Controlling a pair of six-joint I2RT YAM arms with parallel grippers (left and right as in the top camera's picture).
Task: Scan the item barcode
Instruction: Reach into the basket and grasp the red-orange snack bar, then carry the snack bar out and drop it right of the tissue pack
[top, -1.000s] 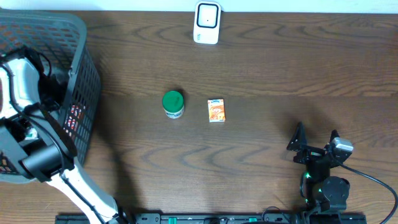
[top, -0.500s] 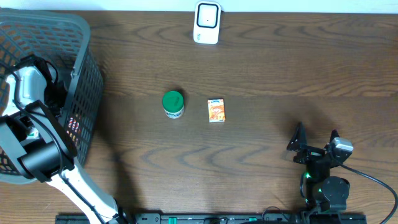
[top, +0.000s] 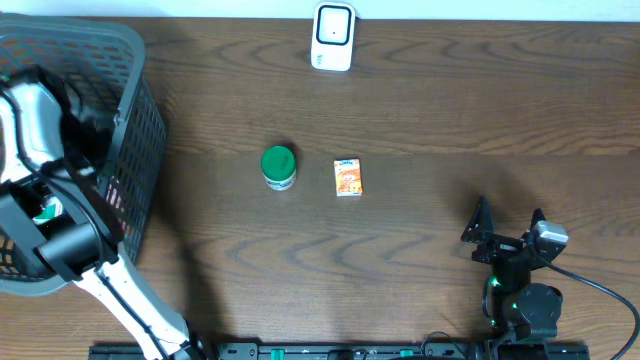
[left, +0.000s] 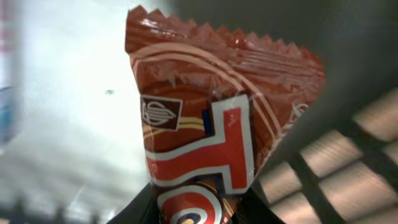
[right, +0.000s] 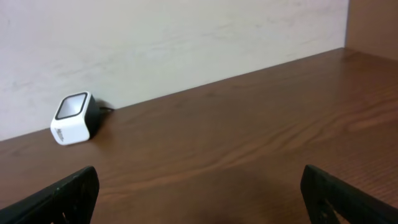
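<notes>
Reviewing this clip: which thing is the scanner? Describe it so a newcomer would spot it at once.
Start at the wooden table and look along its far edge, by the wall, right of the grey basket. The scanner is the white rounded block with a dark-framed window. It stands alone there, while the green-lidded jar and orange box sit mid-table.

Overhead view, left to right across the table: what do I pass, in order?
grey basket → green-lidded jar → small orange box → right tool
</notes>
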